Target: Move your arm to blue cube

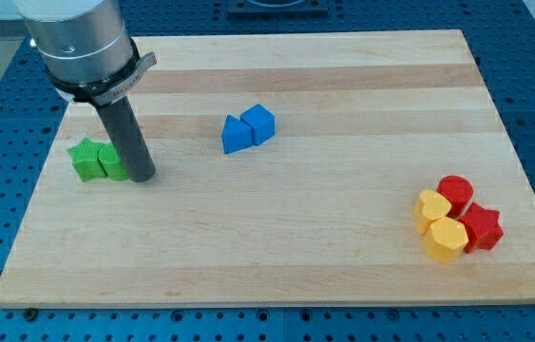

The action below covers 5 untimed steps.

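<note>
Blue is the colour to find, and the blue cube (258, 123) sits on the pale wooden counter (277, 247) a little toward the view's left of centre and toward its top, touching a blue wedge-shaped block (236, 136) on its left. My tip (141, 177) rests well apart from that pair, further to the view's left — it stands just beside, seemingly touching, the right-hand one of two green blocks, a green rounded block (112, 162) with a green star-like block (85, 159) against its other side. No claw is fitted to this arm, so nothing is held; the rod simply ends on the board. Near the view's bottom right lies a tight cluster: a red cylinder (455, 193), a red star (481, 227), a yellow heart-like block (431, 208) and a yellow hexagonal block (445, 239). No brand, label or writing can be read anywhere — the blocks and board are plain.
</note>
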### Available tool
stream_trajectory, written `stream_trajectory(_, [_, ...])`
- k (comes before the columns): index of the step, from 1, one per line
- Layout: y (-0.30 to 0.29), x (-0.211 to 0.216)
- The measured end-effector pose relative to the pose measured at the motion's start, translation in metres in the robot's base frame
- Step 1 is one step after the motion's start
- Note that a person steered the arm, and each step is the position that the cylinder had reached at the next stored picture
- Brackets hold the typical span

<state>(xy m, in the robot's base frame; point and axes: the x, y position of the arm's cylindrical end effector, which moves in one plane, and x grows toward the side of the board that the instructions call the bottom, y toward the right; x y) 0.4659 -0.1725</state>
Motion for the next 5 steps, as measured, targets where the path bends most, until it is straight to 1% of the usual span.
stream_trajectory(1, [0.018, 0.0])
stream_trajectory(2, [0.076, 0.0])
stream_trajectory(3, [0.15, -0.002])
stream_trajectory(4, [0.211, -0.038])
stream_trajectory(5, [0.247, -0.086])
